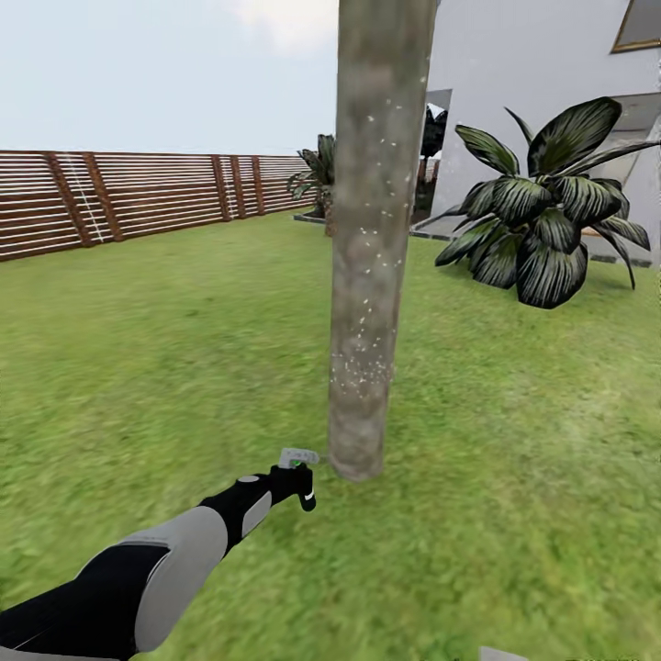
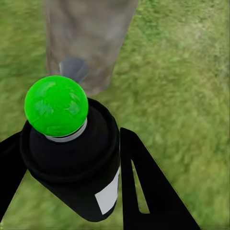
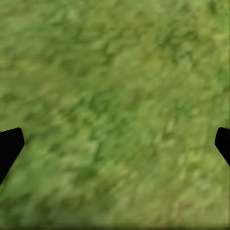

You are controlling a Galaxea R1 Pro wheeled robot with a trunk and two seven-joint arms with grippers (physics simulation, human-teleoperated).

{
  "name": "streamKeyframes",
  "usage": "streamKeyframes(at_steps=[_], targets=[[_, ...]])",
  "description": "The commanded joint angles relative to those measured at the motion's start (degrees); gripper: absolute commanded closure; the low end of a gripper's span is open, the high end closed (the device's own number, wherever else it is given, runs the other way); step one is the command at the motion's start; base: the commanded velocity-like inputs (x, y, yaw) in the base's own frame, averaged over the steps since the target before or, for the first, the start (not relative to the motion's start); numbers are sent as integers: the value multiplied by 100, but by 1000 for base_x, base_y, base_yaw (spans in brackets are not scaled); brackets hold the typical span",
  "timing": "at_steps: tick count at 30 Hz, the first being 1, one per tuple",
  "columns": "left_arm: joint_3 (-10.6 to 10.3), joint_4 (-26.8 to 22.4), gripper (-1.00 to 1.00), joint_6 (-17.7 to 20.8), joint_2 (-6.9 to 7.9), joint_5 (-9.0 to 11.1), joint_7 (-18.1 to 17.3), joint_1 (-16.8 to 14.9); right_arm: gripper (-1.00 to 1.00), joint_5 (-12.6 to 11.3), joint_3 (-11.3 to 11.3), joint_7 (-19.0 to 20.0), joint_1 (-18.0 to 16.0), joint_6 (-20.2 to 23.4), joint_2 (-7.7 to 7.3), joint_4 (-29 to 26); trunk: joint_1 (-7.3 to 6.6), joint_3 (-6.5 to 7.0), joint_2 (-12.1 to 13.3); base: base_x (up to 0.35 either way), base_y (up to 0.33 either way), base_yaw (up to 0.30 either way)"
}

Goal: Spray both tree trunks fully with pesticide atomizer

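A thick grey-brown tree trunk point(image 1: 372, 239) dotted with white specks rises from the lawn in the middle of the head view. My left gripper point(image 1: 292, 485) reaches out low near its base, shut on the pesticide atomizer point(image 1: 299, 462), whose light grey trigger head points at the trunk. In the left wrist view the black bottle point(image 2: 76, 158) with a white label and a green ball on it sits between the two black fingers point(image 2: 143, 187), with the trunk point(image 2: 88, 38) close beyond it. My right gripper point(image 3: 115, 143) hangs open over bare grass.
A large dark-leaved plant point(image 1: 542, 220) stands to the right of the trunk in front of a white house wall point(image 1: 514, 73). A brown slatted fence point(image 1: 119, 197) runs along the far left. Green lawn point(image 1: 138, 349) spreads all around the trunk.
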Motion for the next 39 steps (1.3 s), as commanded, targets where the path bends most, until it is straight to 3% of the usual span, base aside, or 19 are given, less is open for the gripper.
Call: streamKeyframes(at_steps=[1, 39], targets=[[20, -1, 100, -12, 1, -31, -14, -3, -100, -7, -42, 6, -10, -57, 0, 24, 0, -5, -3, 0, 350, -106], [20, 7, 100, -12, 1, -29, -14, -3, -100, -7, -42, 6, -10, -57, 0, 24, 0, -5, -3, 9, 350, -234]])
